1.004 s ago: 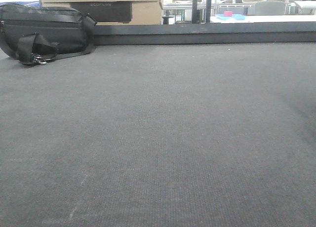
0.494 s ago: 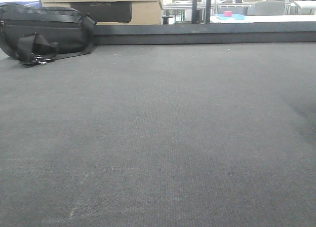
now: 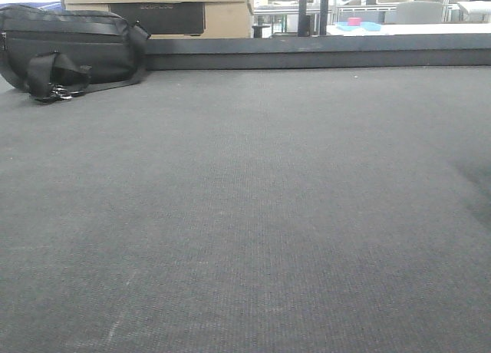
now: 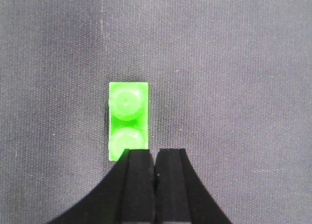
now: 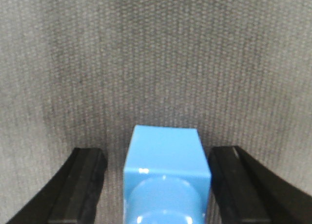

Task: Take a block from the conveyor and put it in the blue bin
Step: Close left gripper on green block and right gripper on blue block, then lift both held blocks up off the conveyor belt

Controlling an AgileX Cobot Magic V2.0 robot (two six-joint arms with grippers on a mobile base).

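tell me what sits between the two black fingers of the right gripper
In the right wrist view, a blue studded plastic block sits between the fingers of the open right gripper, with the dark grey woven conveyor behind it.

Conveyor (image 3: pixel 245 215), bag (image 3: pixel 69 50), green block (image 4: pixel 127 121), blue block (image 5: pixel 165 173)

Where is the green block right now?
In the left wrist view, the green block lies studs-up on the grey conveyor, just beyond the shut tips of the left tool, a little toward the picture's left.
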